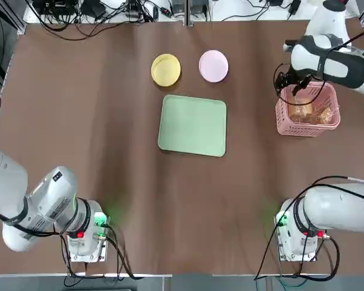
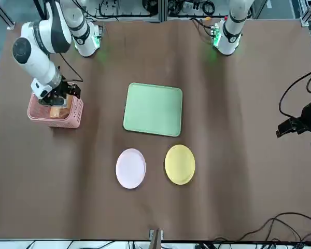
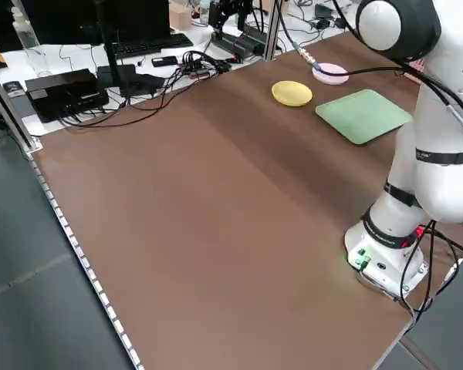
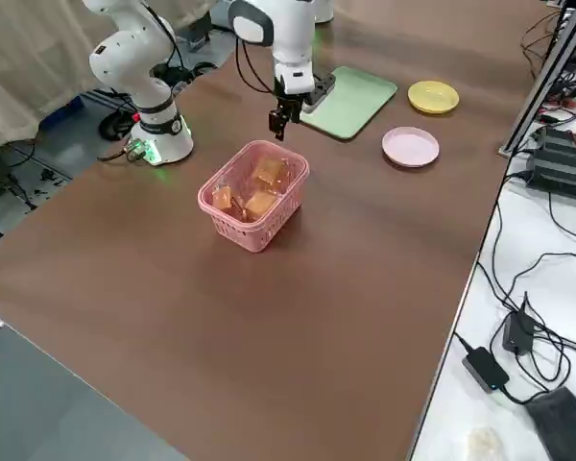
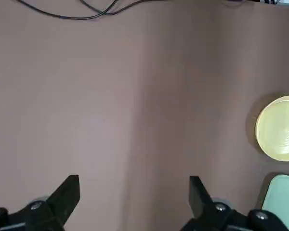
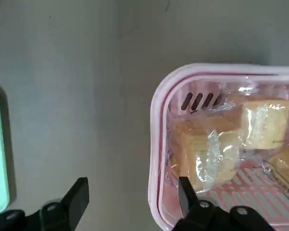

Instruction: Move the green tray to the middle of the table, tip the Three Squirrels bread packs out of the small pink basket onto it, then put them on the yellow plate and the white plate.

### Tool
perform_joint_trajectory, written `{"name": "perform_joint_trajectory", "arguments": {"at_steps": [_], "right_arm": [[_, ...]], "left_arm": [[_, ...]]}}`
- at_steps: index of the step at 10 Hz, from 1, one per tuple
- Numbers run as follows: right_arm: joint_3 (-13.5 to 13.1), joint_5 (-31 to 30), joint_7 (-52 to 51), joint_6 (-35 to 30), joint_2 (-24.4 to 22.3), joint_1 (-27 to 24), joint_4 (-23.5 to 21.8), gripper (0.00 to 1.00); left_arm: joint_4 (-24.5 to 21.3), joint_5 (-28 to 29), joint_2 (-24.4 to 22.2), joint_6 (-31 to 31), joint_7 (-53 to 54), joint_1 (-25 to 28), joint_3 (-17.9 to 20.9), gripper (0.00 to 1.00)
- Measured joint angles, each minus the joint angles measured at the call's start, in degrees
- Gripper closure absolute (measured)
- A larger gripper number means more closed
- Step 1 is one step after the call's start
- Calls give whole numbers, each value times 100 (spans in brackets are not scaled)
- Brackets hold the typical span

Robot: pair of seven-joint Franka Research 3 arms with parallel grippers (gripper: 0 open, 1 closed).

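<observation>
the green tray [image 1: 192,126] lies flat in the middle of the table [image 1: 127,200], so the tray move looks done; the step in hand seems to be taking the basket. to the tray's right, the right gripper [image 6: 134,199] is at the small pink basket [image 1: 308,110], fingers wide apart, one over its rim and one outside, nothing gripped. the three squirrels bread packs [image 6: 209,149] are inside the basket, right of the tray. next, i'd judge, it must go down astride the near wall, close, lift, carry the basket over the tray and tip it.

around these, left to right: well left of the tray waits the left gripper [image 5: 134,199], spread wide and empty. the yellow plate [image 1: 165,70] sits just beyond the tray's left part, the white plate [image 1: 213,66] beyond its right part, both bare. right of the tray, a black cable [image 1: 300,104] loops over the basket and might snag; a pack by the wall could get pinched.
</observation>
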Motion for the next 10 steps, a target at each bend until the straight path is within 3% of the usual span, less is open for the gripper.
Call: {"name": "perform_joint_trajectory", "arguments": {"at_steps": [1,3,5,9,10], "right_arm": [[-11,0,0,126,7,-6,-80,17],[-16,0,0,371,134,-8,-188,18],[-19,1,0,545,354,-11,-236,19],[-23,1,0,849,638,-46,-367,19],[-26,1,0,881,699,-71,-371,20]], "left_arm": [[14,-115,-49,-11,10,-321,420,0],[39,-746,-289,-19,144,-1856,2190,0],[38,-1157,-561,-46,481,-2955,3540,0],[-183,-1482,-968,-123,528,-4892,5654,0],[-216,-1487,-1001,-153,528,-5007,5762,0]]}}
